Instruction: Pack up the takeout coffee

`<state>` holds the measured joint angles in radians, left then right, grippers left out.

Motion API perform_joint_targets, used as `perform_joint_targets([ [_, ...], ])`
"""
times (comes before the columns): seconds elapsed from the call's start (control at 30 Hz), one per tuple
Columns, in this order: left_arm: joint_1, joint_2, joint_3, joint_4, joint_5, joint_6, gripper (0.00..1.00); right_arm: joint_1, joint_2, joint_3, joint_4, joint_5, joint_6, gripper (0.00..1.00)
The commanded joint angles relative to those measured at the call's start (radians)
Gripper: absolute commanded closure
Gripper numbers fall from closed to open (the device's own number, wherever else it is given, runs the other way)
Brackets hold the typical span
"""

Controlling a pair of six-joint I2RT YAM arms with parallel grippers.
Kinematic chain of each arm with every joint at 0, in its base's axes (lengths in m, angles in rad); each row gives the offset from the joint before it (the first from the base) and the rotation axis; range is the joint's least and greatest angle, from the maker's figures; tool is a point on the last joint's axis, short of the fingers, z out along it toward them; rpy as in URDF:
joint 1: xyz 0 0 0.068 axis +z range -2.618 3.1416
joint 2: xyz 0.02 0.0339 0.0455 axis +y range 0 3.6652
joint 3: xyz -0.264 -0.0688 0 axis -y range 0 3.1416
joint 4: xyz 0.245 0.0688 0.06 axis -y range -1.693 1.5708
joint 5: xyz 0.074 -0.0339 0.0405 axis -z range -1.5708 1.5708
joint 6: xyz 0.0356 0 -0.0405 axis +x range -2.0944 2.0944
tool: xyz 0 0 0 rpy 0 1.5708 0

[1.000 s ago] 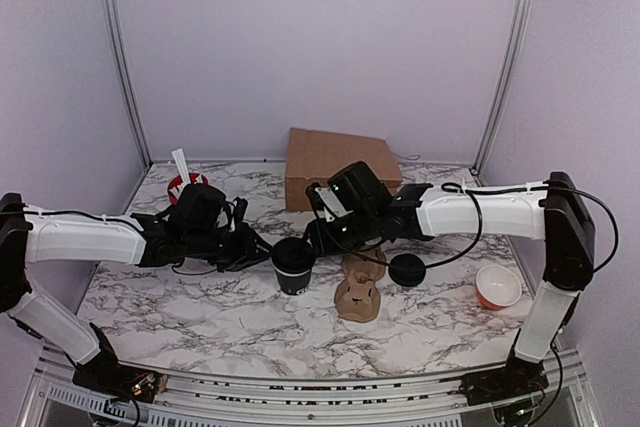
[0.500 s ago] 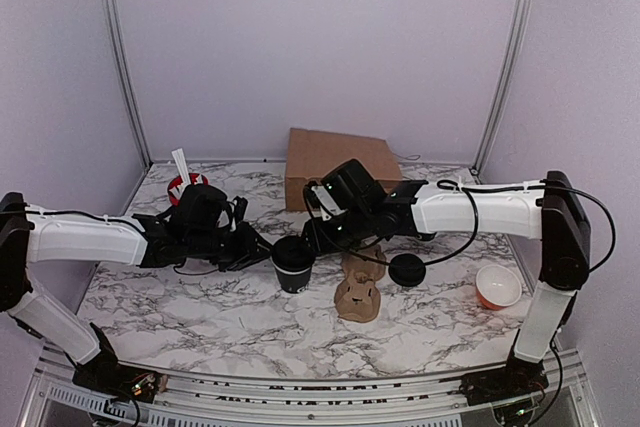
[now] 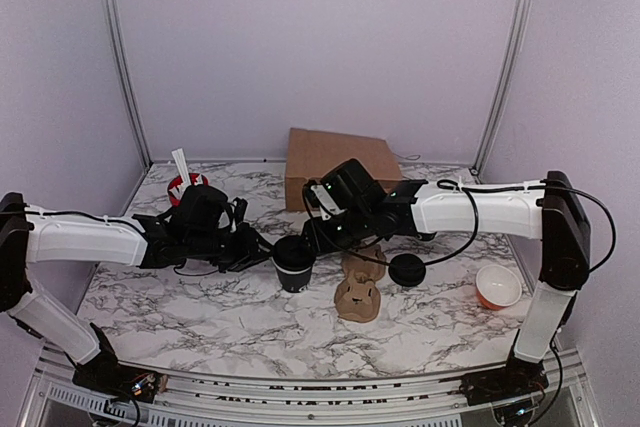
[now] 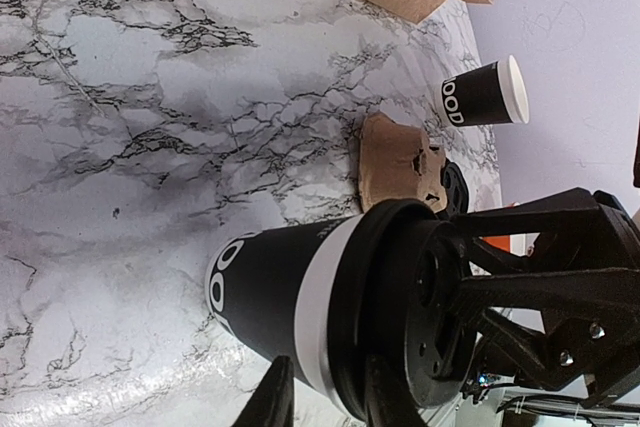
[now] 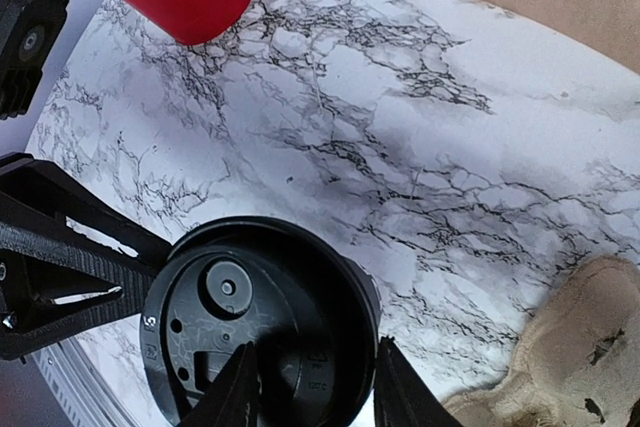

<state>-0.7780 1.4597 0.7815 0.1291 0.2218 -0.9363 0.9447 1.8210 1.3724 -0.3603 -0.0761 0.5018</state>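
Note:
The takeout coffee [image 3: 293, 265] is a black paper cup with white print and a black lid, standing upright mid-table. In the left wrist view a white band shows under the lid of the cup [image 4: 270, 287]. My left gripper [image 3: 262, 250] is at the cup's left side. Its jaws [image 4: 328, 367] are slightly open and stacked one above the other by the rim, with nothing clamped. My right gripper [image 3: 312, 239] comes in from above and to the right. It is part open [image 5: 315, 347], with its fingertips resting on the lid [image 5: 240, 327].
A brown cardboard box [image 3: 340, 162] stands behind the cup. A cardboard cup carrier [image 3: 358, 292] lies just to its right. Beyond it are a loose black lid [image 3: 407, 269] and an orange bowl [image 3: 498, 287]. A red cup [image 3: 186, 187] sits back left. An open black cup [image 4: 485, 94] stands near the carrier.
The right arm has edged a little to the left over the cup. The left fingers have spread slightly. The cup has stayed in place.

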Motion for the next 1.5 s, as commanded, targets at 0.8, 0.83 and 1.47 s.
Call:
perform_joint_targets([
  [0.8,-0.021,-0.012,0.030,-0.072,-0.019,0.025,0.79,-0.093,-0.130,-0.168,0.176,-0.234,0.108,0.38],
  [0.83,-0.021,-0.013,0.031,-0.074,-0.019,0.026,0.79,-0.097,-0.136,-0.184,0.190,-0.246,0.119,0.40],
  [1.47,-0.027,-0.010,0.065,-0.078,-0.011,0.044,0.79,-0.169,-0.152,-0.403,0.494,-0.418,0.288,0.64],
])
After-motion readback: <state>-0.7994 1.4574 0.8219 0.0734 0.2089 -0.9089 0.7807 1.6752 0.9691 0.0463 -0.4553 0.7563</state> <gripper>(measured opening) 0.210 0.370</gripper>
